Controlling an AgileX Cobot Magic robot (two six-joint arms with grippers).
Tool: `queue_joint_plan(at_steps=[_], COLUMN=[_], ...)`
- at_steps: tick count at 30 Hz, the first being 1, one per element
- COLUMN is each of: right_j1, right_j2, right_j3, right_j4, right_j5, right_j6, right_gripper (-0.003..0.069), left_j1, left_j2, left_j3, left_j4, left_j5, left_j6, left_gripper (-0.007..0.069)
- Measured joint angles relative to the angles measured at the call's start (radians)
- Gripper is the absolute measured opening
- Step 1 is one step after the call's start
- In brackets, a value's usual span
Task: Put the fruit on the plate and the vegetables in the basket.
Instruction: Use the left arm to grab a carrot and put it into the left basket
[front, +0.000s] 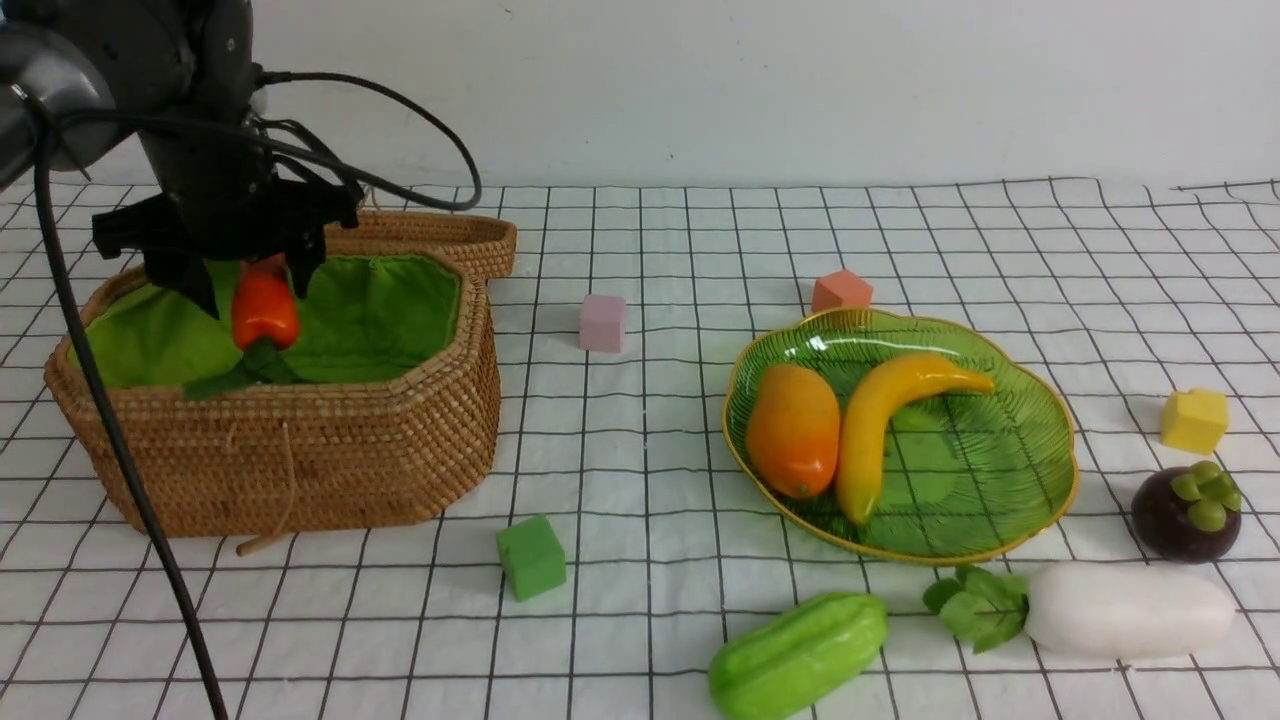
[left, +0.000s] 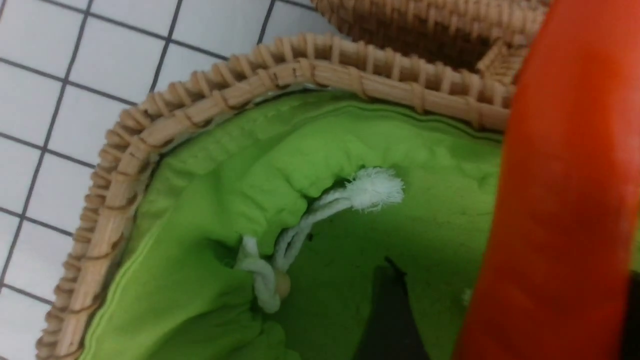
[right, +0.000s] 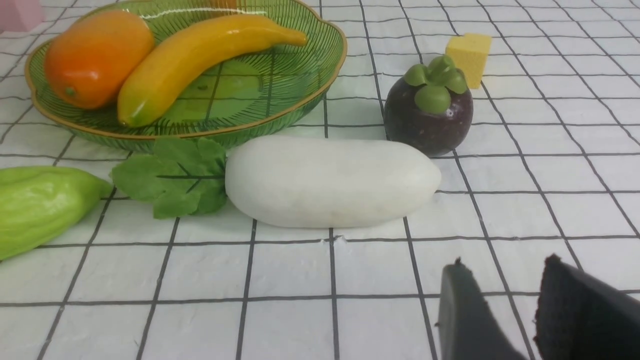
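- The carrot (front: 264, 308) is glossy orange-red, and its dark green top points down. It is upright over the inside of the basket (front: 300, 450), between the fingers of the left gripper (front: 252, 292).
- These fingers stand wide. In the left wrist view a strip of green lining shows between one of the fingers (left: 392, 320) and the carrot, so on that side nothing touches it.
- The basket is brown woven wicker with a bright green lining (front: 380, 310). It stands on the left part of the table.
- The plate (front: 1000, 470) is green glass with a thin yellow rim. It carries the mango (front: 792, 430) and the banana (front: 880, 420) side by side.
- The mangosteen (front: 1185, 512) stands just right of the plate. The white radish (front: 1125, 610) and the light-green gourd (front: 798, 655) lie in front of it.
- The right gripper (right: 505, 270) has its fingers a little apart and holds nothing. It is low over the cloth, near the radish.
- The surface is a white cloth (front: 640, 250) with a black grid. On it stand a pink cube (front: 602, 322), a salmon cube (front: 841, 291), a yellow cube (front: 1194, 420) and a green cube (front: 531, 556).
- Behind is a plain white wall (front: 800, 80).
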Motion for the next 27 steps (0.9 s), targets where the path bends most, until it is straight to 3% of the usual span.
queue_joint_plan(at_steps=[5,12,15,17,18,19,20,21,22,23,24,27], right_j1=[0.000,0.000,0.000,0.000,0.000,0.000,0.000,0.000,0.000,0.000,0.000,0.000], right_j2=[0.000,0.000,0.000,0.000,0.000,0.000,0.000,0.000,0.000,0.000,0.000,0.000], right_j3=[0.000,0.000,0.000,0.000,0.000,0.000,0.000,0.000,0.000,0.000,0.000,0.000], right_j4=[0.000,0.000,0.000,0.000,0.000,0.000,0.000,0.000,0.000,0.000,0.000,0.000], right_j5=[0.000,0.000,0.000,0.000,0.000,0.000,0.000,0.000,0.000,0.000,0.000,0.000], right_j6=[0.000,0.000,0.000,0.000,0.000,0.000,0.000,0.000,0.000,0.000,0.000,0.000], right_gripper=[0.0244,0.0244,0.0244,0.0244,0.0244,0.0244,0.0244,0.0244,0.0244,0.0244,0.0244,0.0244], left_j1=[0.012,0.012,0.027,0.036,0.036,0.038,0.038,0.038,0.038,0.038,0.038,0.038], left_j2=[0.008,-0.057,-0.133,-0.190,-0.193,-0.204,-0.206,-0.206,-0.200,-0.199,-0.190,-0.177], left_j3=[0.000,0.000,0.000,-0.002,-0.002,-0.006,-0.007,-0.007,-0.007,-0.007,-0.006,-0.006], left_j4=[-0.007,-0.083,-0.155,-0.183,-0.183,-0.164,-0.150,-0.147,-0.135,-0.135,-0.135,-0.135], left_j5=[0.005,0.013,0.020,0.055,0.059,0.084,0.095,0.095,0.117,0.119,0.130,0.134], left_j6=[0.021,0.093,0.015,-0.143,-0.159,-0.322,-0.420,-0.420,-0.580,-0.596,-0.698,-0.783], left_gripper=[0.0315,0.0323,0.0323,0.0323,0.0323,0.0323,0.0323,0.0323,0.0323,0.0323,0.0323,0.0323])
